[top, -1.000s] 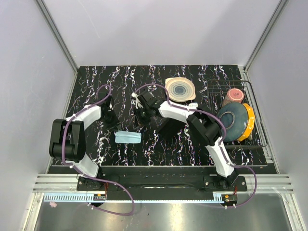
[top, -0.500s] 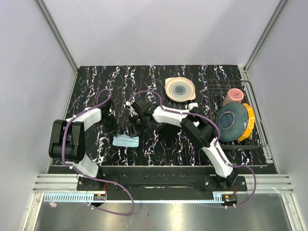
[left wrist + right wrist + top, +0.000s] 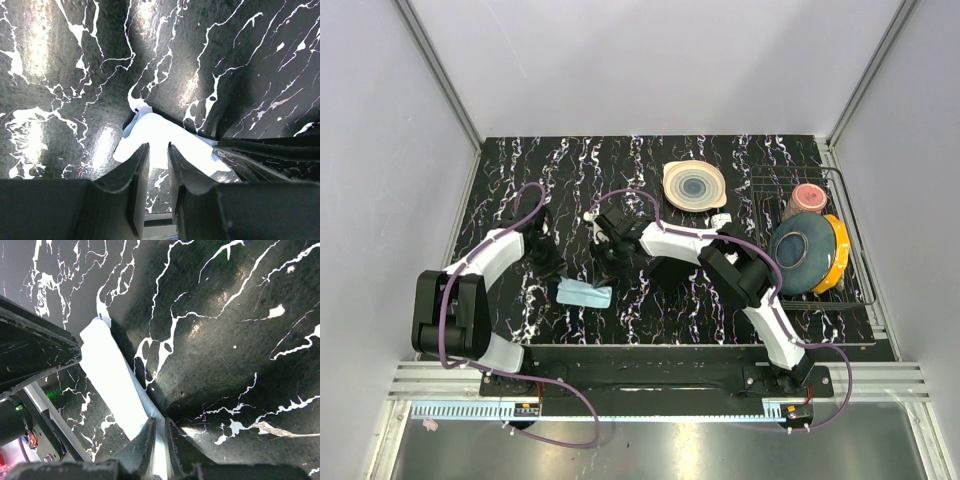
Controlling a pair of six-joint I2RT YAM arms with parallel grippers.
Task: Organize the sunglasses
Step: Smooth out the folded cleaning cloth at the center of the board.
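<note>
No amber sunglasses show in any view. A pale oblong folded cloth, white to pale blue, lies on the black marbled table (image 3: 520, 170) between my two grippers. My right gripper (image 3: 611, 262) is above its right end. In the right wrist view the cloth (image 3: 107, 377) runs down into the narrow gap between the fingers (image 3: 159, 440), and its pale edge fills that gap. My left gripper (image 3: 549, 262) is just up-left of the cloth. In the left wrist view the cloth (image 3: 160, 137) lies beyond the fingertips (image 3: 158, 150). Its jaws stand a narrow gap apart and are empty. A flat black case (image 3: 670, 270) lies under the right arm.
A beige plate with blue rings (image 3: 695, 185) sits at the back centre. A wire dish rack (image 3: 860, 285) at the right holds a blue plate, a yellow dish and a pink cup. Grey walls close in both sides and the back.
My right gripper has moved left and nearer, down onto the cloth's right end. The cloth has shifted slightly nearer and left. The left arm's elbow has swung out to the left.
</note>
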